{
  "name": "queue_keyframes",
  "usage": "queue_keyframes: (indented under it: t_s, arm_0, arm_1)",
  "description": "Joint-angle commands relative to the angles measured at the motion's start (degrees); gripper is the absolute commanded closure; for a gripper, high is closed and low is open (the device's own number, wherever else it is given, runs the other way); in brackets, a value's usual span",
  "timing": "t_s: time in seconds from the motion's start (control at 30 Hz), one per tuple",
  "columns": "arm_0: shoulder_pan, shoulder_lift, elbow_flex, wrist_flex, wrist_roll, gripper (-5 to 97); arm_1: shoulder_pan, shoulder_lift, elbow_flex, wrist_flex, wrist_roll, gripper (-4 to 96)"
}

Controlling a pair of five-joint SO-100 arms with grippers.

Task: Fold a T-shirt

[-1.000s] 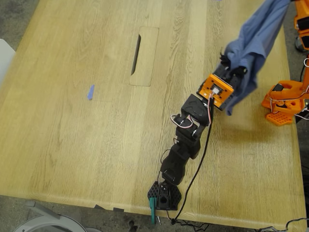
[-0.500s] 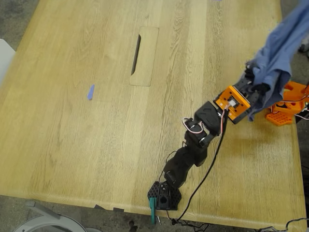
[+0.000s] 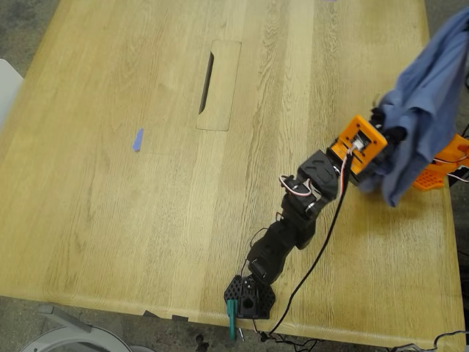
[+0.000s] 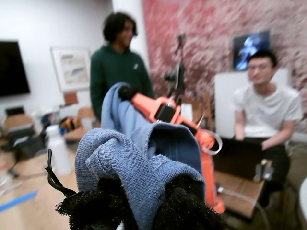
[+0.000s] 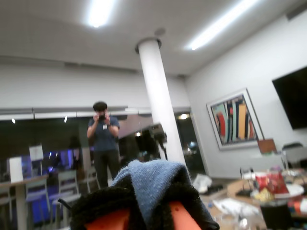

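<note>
The slate-blue T-shirt (image 3: 429, 95) hangs bunched in the air over the table's right side in the exterior view; its print is hidden. My first gripper (image 3: 386, 126), orange-cased on the black arm, is shut on a lower fold of it. The first wrist view shows the cloth (image 4: 129, 158) pinched in its fuzzy black jaws (image 4: 144, 211). My second gripper (image 4: 125, 92), on the orange arm, holds the shirt's upper end; it is beyond the exterior view's top right. The second wrist view shows cloth (image 5: 153, 179) clamped in its jaws (image 5: 148, 211).
The wooden table (image 3: 146, 183) has a cable slot (image 3: 207, 82) and a small blue tape piece (image 3: 137, 139). The black arm's base (image 3: 249, 297) sits at the front edge, the orange arm's base (image 3: 443, 165) at the right edge. Two people (image 4: 117, 67) (image 4: 261, 105) are beyond the table.
My first gripper has swung toward the exterior view's right with the shirt fold in it. The hanging shirt moved right with it and now covers part of the orange base.
</note>
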Motion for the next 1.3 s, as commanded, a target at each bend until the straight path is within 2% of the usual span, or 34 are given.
queue_keyframes:
  t_s: [0.0, 0.27, 0.5, 0.87, 1.27]
  arm_0:
    - [-6.9, 2.3, -3.4, 6.2, -0.8, 92]
    - [-20.7, 0.7, -3.4, 21.5, -1.1, 92]
    - [-30.3, -3.0, -3.4, 22.9, -0.8, 92]
    - [-36.2, -9.5, -3.4, 21.7, -0.2, 92]
    - [-48.6, -18.3, -3.3, 19.8, 0.4, 92]
  arm_1:
    - [-1.8, 1.8, 6.6, -2.4, -0.9, 91.0]
    - [-9.6, 5.9, 30.3, -14.2, -1.5, 91.1]
    - [-12.5, 5.0, 44.6, -24.3, -0.9, 91.1]
    - [-12.3, -1.1, 53.1, -35.9, -0.2, 90.9]
    - [-9.4, -20.7, 52.9, -54.3, -0.2, 90.8]
